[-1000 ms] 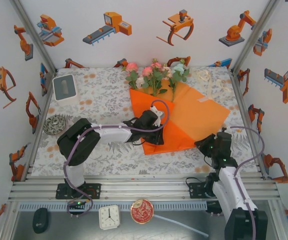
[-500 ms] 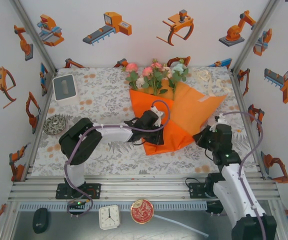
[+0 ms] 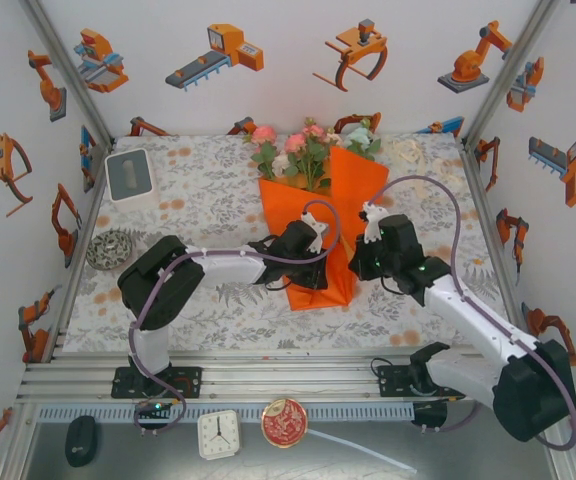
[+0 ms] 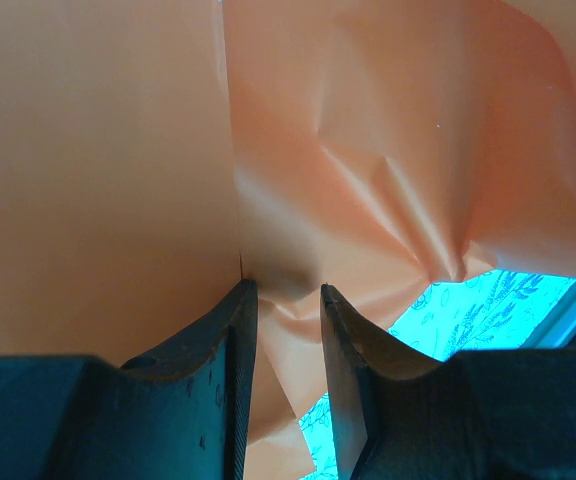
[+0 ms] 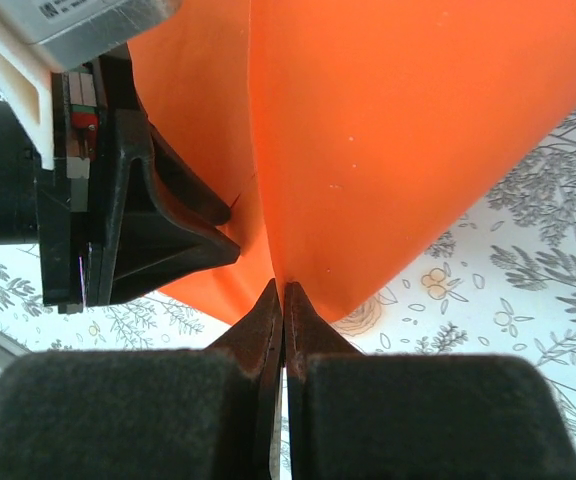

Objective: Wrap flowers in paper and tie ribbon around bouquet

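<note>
1. Paper first: the bright orange sheet of thin paper (image 3: pixel 286 212) lies mid-table, coned over the pink, white and blue artificial roses (image 3: pixel 308 145), long axis near-to-far, blooms far.
2. Your right gripper (image 5: pixel 283 290), arm stretched leftward, pinches shut on the right flap's near edge.
3. Your left gripper (image 4: pixel 280 290) sits at the cone's near-left tip, fingers part-spread astride a fold; grip unclear.
</note>
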Controlling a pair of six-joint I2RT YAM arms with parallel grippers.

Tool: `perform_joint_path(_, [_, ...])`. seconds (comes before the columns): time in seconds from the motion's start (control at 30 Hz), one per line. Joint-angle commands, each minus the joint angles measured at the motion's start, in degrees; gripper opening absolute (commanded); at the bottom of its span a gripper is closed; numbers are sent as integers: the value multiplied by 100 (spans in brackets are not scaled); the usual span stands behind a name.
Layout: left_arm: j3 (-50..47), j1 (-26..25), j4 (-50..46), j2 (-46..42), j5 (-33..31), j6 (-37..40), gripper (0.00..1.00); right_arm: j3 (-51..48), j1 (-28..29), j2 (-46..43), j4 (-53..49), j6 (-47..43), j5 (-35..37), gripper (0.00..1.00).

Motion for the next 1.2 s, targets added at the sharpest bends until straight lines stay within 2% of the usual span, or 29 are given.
perform_joint_path(0.0, [77,28,-5,-220,-66,-77,36,-28,29,35,416,346,240,0])
perform_joint_path(0.4, [-326,187,-81,-1202,-308,-307,38,-369,24,93,1016,715,199,0])
perform_joint_path(0.63, [-977,195,-797,-1834,-1151,-244,38,-403,28,22,1164,664,-40,0])
perform_joint_path(0.73, [-1224,191,-293,-1697,-918,-296,38,-440,25,47,1428,664,-382,0])
perform_joint_path(0.87, [-1020,170,125,-1254,-546,-419,38,-311,40,201,1462,673,-736,0])
perform_joint_path(1.17, [-882,147,119,-849,-658,-456,38,16,167,832,1698,994,-1810,0])
